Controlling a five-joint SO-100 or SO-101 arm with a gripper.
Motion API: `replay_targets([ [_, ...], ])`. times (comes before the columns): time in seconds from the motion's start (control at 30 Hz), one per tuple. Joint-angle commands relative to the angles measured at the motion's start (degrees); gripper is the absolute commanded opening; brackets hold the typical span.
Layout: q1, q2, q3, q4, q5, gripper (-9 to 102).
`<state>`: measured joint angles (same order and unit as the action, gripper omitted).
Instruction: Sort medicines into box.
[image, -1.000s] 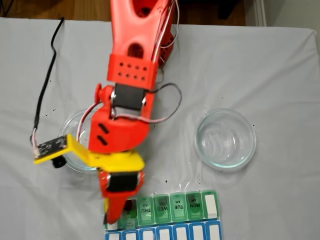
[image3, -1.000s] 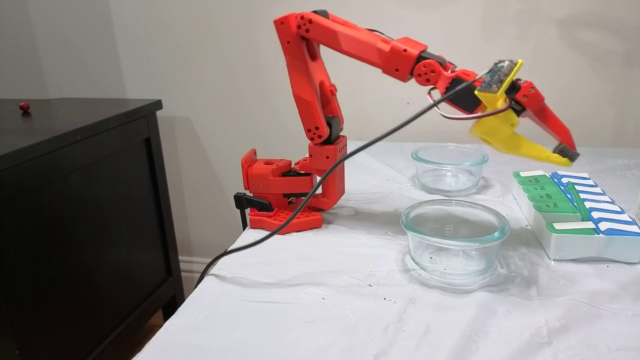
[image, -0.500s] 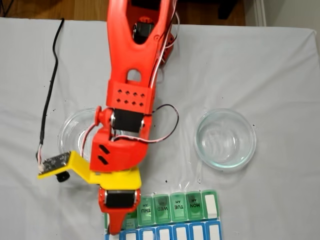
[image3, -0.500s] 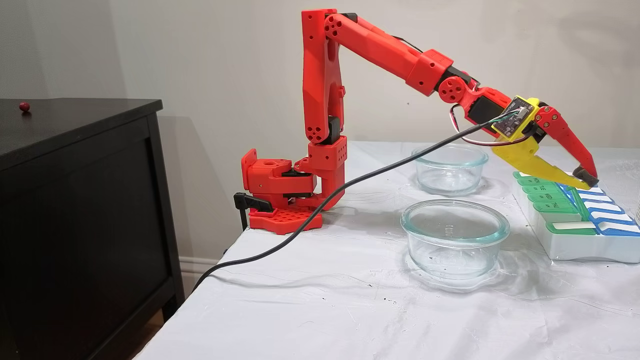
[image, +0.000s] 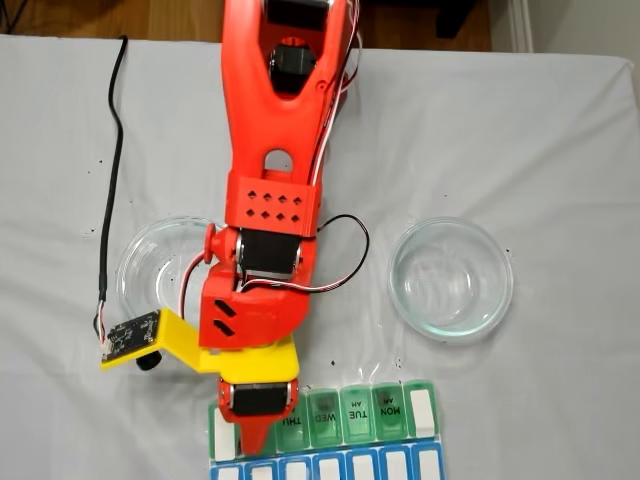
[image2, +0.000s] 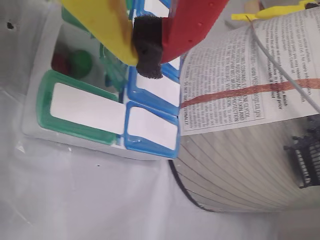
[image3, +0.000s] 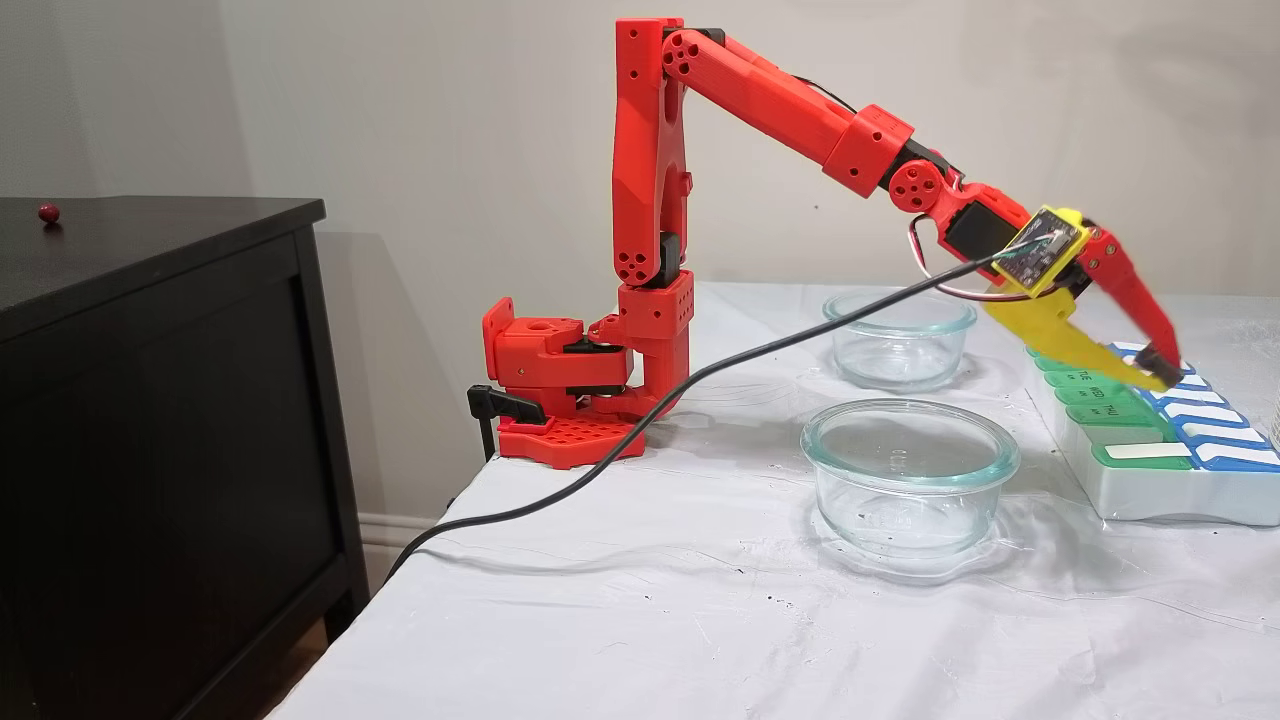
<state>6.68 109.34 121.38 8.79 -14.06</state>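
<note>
White cloth-covered tabletop (image3: 620, 600). Red arm (image3: 760, 95) reaches from its base out over the pill box (image3: 1150, 480) at the tabletop's edge. Two clear glass bowls (image: 450, 277) (image: 160, 275) between base and box, both look bare inside. Black cabinet (image3: 150, 400) beside the tabletop, one dark red ball (image3: 48, 212) on top of it. Box has green lids (image: 358, 412) marked THU, WED, TUE, MON and a blue-lidded row (image2: 152, 127). End effector (image2: 147, 47) clenched, yellow and red tips meeting on a black pad, nothing seen gripped, hovering just over the blue row next to an uncovered compartment. Inside that compartment: a green pill (image2: 80, 62) and a dark red pill (image2: 60, 62), side by side.
</note>
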Motion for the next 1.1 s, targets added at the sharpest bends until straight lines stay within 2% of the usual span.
replay_targets([
  [0.0, -0.09, 3.69, -5.1, 5.62, 0.44, 0],
  [0.3, -0.62, 5.19, -3.52, 11.43, 1.41, 0],
  [1.07, -1.14, 2.64, -1.49, 9.84, 0.18, 0],
])
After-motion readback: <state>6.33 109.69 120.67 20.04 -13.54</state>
